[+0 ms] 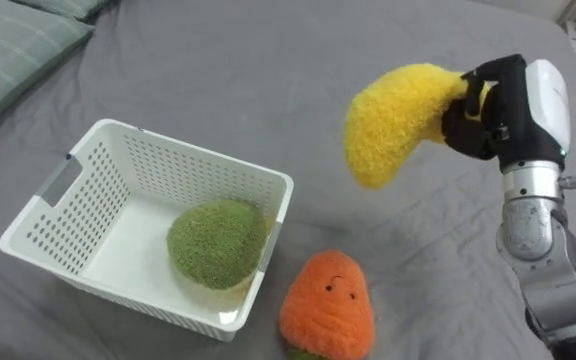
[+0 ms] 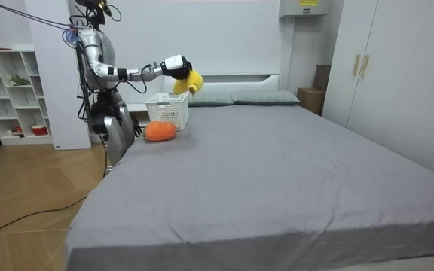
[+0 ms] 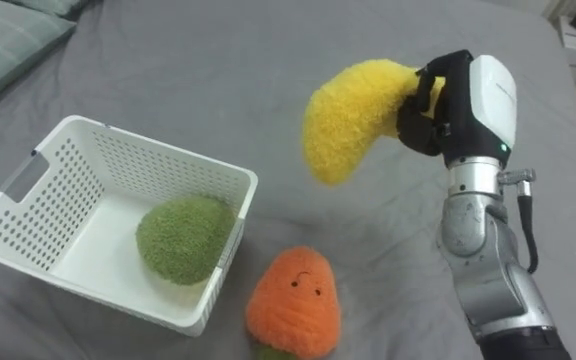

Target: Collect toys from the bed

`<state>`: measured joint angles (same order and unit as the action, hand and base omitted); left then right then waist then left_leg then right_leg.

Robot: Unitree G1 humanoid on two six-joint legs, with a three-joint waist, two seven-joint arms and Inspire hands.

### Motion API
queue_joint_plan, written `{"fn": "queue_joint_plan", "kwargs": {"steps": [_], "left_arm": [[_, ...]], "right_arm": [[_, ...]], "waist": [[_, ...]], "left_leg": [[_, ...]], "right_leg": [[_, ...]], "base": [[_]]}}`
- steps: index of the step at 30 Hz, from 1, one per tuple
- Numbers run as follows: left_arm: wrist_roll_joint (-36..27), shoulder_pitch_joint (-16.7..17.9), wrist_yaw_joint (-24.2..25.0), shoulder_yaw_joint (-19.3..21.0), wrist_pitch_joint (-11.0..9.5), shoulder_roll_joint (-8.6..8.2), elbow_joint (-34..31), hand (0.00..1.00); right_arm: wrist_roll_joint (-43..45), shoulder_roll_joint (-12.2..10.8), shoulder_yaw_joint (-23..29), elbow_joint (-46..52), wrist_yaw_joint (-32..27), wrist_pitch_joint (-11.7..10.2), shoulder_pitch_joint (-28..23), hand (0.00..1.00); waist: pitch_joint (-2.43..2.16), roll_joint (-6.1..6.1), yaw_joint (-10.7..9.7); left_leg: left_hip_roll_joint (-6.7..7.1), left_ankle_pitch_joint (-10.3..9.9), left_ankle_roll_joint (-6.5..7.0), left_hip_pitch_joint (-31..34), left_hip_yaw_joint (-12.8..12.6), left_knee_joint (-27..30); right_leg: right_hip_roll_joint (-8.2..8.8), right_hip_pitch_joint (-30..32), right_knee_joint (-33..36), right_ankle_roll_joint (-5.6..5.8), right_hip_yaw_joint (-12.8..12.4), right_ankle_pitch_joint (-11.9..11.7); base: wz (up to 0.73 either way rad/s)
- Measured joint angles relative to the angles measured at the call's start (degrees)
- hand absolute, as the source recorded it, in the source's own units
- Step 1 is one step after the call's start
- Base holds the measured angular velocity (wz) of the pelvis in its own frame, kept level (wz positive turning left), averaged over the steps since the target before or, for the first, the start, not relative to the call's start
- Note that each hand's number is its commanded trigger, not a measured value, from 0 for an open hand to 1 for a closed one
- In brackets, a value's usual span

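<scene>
Dangling from the right hand (image 1: 486,112) — fuzzy, curved yellow banana plush (image 1: 393,122).

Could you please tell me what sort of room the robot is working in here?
Most likely a bedroom: a wide bed under a grey sheet, pillows at its head, and tall wardrobe doors on the room view's right.
</scene>
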<state>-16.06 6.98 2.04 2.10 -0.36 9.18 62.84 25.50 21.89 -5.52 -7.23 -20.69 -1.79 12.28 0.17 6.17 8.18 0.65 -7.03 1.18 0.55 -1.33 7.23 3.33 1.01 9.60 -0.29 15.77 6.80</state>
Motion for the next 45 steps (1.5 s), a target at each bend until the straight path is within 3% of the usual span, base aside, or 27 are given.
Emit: {"fn": "queue_joint_plan", "kwargs": {"steps": [5, 13, 17, 25, 29, 34, 37, 45], "left_arm": [[-0.1, 0.0, -0.3, -0.2, -0.8, -0.07, 0.0, 0.0], [-0.1, -0.7, -0.3, -0.4, -0.9, -0.81, 0.1, 0.0], [0.0, -1.8, -0.3, -2.4, -0.9, -1.38, 0.3, 0.0], [0.1, -2.2, -0.1, -3.5, -0.8, -1.73, 0.2, 0.0], [0.1, -2.4, -0.1, -3.8, -0.8, -1.87, 0.0, 0.0], [0.1, -2.9, -0.1, -4.6, -0.9, -1.74, 0.0, 0.0], [0.3, -3.5, -0.1, -4.6, -0.9, -2.05, 0.4, 0.0], [2.8, -4.9, -0.1, -4.6, -0.8, -3.15, 0.4, 0.0]], "right_arm": [[-0.1, -0.1, -0.1, 6.1, 1.4, 0.0, 0.0, 1.0], [0.3, -2.1, -0.5, 10.3, 5.9, 1.0, 0.5, 1.0], [-0.4, -2.2, -3.2, 10.4, 8.4, 1.5, 3.2, 1.0], [0.3, -4.3, -8.8, 10.5, 11.0, 2.5, 4.7, 1.0], [0.6, -6.2, -11.3, 10.5, 12.3, 4.3, 6.1, 1.0], [0.8, -8.1, -13.3, 10.5, 13.5, 4.4, 9.2, 1.0], [3.8, -10.7, -14.2, 10.5, 14.6, 4.4, 9.4, 1.0], [6.6, -13.0, -19.9, 6.2, 17.9, 5.7, 9.4, 1.0]], "waist": [[0.35, 0.39, 0.0], [0.45, 0.24, 0.3], [0.45, 0.23, 0.5], [0.48, 0.24, 3.2], [0.66, 0.63, 4.4], [0.64, 1.01, 5.7], [0.7, 0.94, 6.6], [1.26, 0.41, 9.5]], "left_leg": [[0.09, -0.2, 0.04, -0.1, 0.1, 0.0], [0.1, -0.3, 0.13, 0.2, 0.0, -0.1], [0.05, -0.3, 0.12, -0.2, 0.0, -0.1], [-0.06, -0.6, 0.01, -0.3, 0.2, -0.2], [-0.05, -0.6, 0.0, -0.1, 0.4, -0.1], [-0.04, -0.6, 0.04, -0.2, 0.3, -0.1], [0.0, -0.7, 0.04, -0.2, 0.5, -0.1], [-0.03, -0.7, 0.02, 0.1, 0.8, -0.1]], "right_leg": [[0.09, -0.4, -0.1, 0.21, 0.0, 0.4], [0.1, 0.0, 0.1, 0.28, -0.2, 0.4], [0.0, 0.0, 0.2, 0.25, -0.8, 0.4], [-0.28, -0.5, 0.1, 0.22, -1.4, 0.4], [-0.32, -0.4, 0.1, 0.22, -1.3, 0.4], [-0.26, -0.4, 0.1, 0.23, -1.1, 0.4], [-0.25, -0.5, 0.0, 0.23, -1.0, 0.4], [-0.32, -0.2, 0.1, 0.24, -1.2, 0.4]], "base": [[0.02], [-0.01], [-0.03], [0.0], [0.02], [0.0], [0.02], [0.01]]}}
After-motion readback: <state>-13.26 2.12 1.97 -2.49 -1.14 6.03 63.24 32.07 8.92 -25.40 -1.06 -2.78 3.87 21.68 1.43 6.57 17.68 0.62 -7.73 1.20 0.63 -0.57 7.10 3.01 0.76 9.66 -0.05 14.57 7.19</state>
